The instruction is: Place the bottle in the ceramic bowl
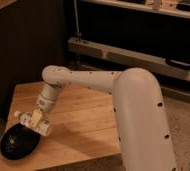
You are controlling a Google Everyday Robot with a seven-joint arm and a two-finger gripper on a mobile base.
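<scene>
Bottle (32, 123) partly behind tool (37, 118)

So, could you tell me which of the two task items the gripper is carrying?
The white bottle, lying sideways in the gripper above the table; the black ceramic bowl sits free below.

1 bottle (32, 122) (in 1 gripper (36, 119)), 1 ceramic bowl (19, 144), 1 wooden table (83, 125)

Lab-like workroom, wooden table (83, 120), dark metal shelving (138, 30), speckled floor (185, 125), claw (35, 119) over table
</scene>
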